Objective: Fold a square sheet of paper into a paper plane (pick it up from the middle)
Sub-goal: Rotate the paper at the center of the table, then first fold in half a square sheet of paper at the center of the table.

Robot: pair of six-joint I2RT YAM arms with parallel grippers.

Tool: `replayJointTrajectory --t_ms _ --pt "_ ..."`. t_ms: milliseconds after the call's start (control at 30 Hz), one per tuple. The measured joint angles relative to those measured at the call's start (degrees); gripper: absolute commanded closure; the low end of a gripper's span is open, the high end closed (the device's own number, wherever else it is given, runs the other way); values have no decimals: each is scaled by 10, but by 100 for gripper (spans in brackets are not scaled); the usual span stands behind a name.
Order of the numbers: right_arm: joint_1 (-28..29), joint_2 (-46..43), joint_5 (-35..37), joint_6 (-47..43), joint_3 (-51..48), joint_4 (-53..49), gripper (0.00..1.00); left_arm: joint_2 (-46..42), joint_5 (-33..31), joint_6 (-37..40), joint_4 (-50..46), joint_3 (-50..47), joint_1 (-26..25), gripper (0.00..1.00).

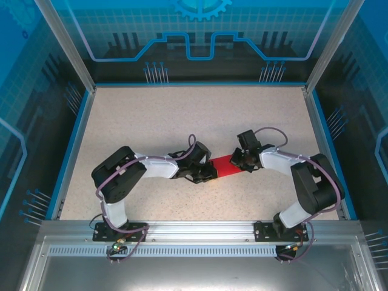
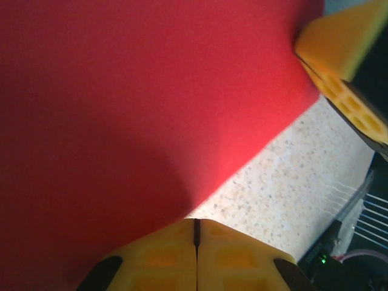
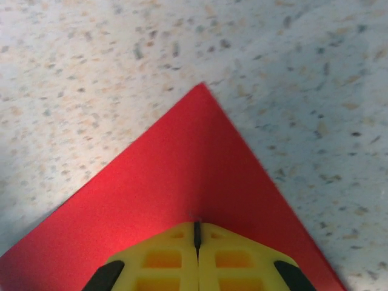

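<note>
1. Top view: two arms, the left arm (image 1: 121, 176) and the right arm (image 1: 315, 182), reach inward over the speckled surface (image 1: 182, 115). One piece of red paper (image 1: 225, 165) lies between them as a slanted strip. The left hand (image 1: 210, 172) is at the paper's left end and the right hand (image 1: 239, 160) at its right end, both touching or overlapping it.
2. Left wrist view: the red paper spreads over most of the frame, with one straight edge running diagonally across bare surface. The left hand's two yellow fingers (image 2: 163, 257) are pressed together with only a thin seam between them, right at that edge. Whether paper is pinched in the seam cannot be told. One yellow finger (image 2: 339, 54) of the right hand sits at the paper's far corner.
3. Right wrist view: one pointed corner of the red paper aims away from the right hand. Its two yellow fingers (image 3: 163, 260) are closed tight over the paper. A grip cannot be confirmed.
</note>
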Motion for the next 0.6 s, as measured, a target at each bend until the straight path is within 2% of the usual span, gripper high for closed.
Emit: replayJointTrajectory --t_ms 233,433,600 --pt "0 -50 -88 -54 -53 85 95 1 -14 -13 9 0 0 97" --pt "0 -56 -177 -75 -124 154 97 1 -18 -15 13 0 0 97" --pt "0 -49 -224 -81 -136 197 99 4 -17 -15 12 0 0 97"
